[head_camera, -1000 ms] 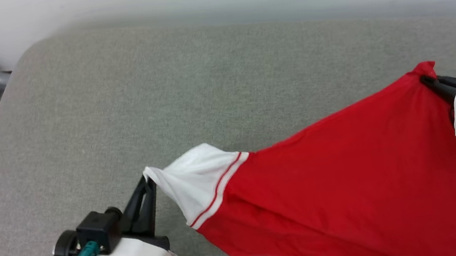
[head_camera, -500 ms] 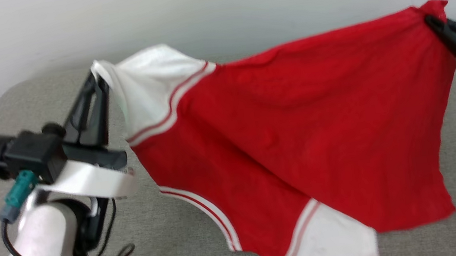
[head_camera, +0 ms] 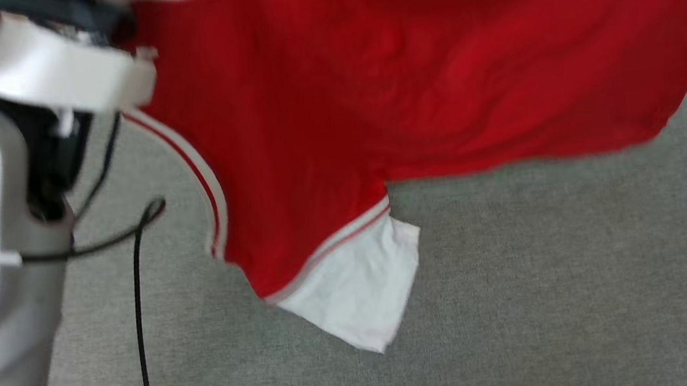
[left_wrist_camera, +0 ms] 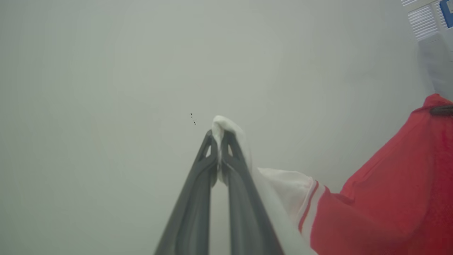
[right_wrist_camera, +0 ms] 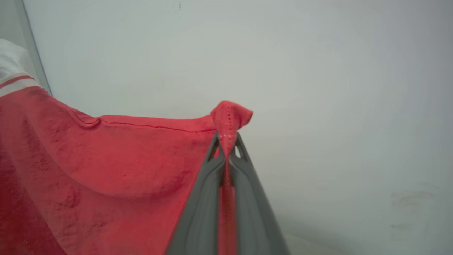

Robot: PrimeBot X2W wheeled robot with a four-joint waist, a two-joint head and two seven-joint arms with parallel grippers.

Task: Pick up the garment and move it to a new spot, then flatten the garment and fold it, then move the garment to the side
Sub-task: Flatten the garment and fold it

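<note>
Up over the soft grey surface [head_camera: 559,297], the head view shows the red garment [head_camera: 432,64] hanging crinkly, one white sleeve [head_camera: 356,296] dangling. Left wrist view: the left gripper [left_wrist_camera: 219,136] pinches the other sleeve [left_wrist_camera: 286,184]. Right wrist view: the right gripper [right_wrist_camera: 226,140] squeezes a stitched red corner.

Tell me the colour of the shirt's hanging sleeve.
On the shirt, the hanging sleeve is white with red-and-white striped trim; clearest in the head view.
</note>
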